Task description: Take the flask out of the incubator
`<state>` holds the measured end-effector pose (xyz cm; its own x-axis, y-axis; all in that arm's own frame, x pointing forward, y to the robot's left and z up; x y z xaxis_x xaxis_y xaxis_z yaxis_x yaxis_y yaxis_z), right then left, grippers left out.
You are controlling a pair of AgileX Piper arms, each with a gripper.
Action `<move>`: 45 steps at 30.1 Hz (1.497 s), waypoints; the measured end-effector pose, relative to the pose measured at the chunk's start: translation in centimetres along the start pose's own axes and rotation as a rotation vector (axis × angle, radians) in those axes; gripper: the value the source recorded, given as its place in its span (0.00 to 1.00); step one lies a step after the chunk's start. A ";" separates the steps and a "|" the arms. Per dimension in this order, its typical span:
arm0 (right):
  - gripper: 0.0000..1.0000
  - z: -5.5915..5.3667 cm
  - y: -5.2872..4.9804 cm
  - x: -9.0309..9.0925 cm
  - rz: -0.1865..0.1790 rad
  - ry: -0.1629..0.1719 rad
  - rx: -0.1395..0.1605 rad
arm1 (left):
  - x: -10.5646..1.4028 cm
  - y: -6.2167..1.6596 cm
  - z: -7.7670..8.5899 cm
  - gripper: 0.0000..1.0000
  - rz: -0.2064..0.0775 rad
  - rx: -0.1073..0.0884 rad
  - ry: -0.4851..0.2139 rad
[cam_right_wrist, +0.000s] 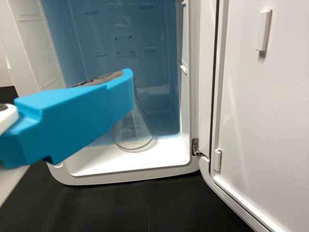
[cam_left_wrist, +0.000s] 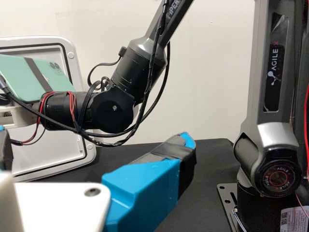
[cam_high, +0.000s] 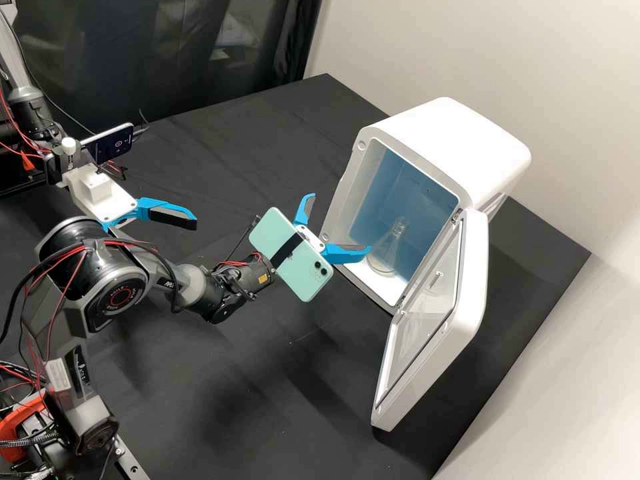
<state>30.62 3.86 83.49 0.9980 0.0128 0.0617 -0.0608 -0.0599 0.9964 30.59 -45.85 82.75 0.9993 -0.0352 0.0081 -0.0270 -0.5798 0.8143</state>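
Left gripper (cam_high: 187, 219): hangs back over the left of the bench (cam_high: 267, 373), well apart from the incubator. Whether it is released or clenched, I cannot tell.
Right gripper (cam_high: 338, 223): up at the incubator's mouth, spread wide and holding nothing. The lower of its fingers (cam_high: 347, 252) reaches the front lip and the upper one sits outside the rim.
Flask (cam_high: 392, 241): one clear conical flask, inside on the chamber floor, close to the front and nearer the hinge side. Nothing is touching it.
Incubator (cam_high: 460, 143): white box with a blue interior, at the right of the bench.
Door (cam_high: 460, 293): swung fully open to the right, so the way in is free.
Bearing: the flask lies straight ahead of the right gripper, just past the lip. In the right wrist view it sits partly behind that gripper's own finger.
Long axis: upright, wide base down and narrow neck up.
Nearer arm: the right by far, so this looks like its grab. I judge it needs a short push forward until the open fingers straddle the glass.
Count: two arms, one incubator, one door, one flask.
Progress: approach stage only, with the flask not yet gripped or lifted.
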 end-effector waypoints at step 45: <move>1.00 0.0 0.0 0.0 0.000 0.000 0.000 | 0.2 -0.79 -10.1 1.00 -0.015 -0.013 0.314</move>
<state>30.62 3.86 83.49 0.9980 0.0128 0.0617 -0.0608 -0.0599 0.9964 31.09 -37.14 88.00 0.9581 0.2277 0.1735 -0.0141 -0.5676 0.8232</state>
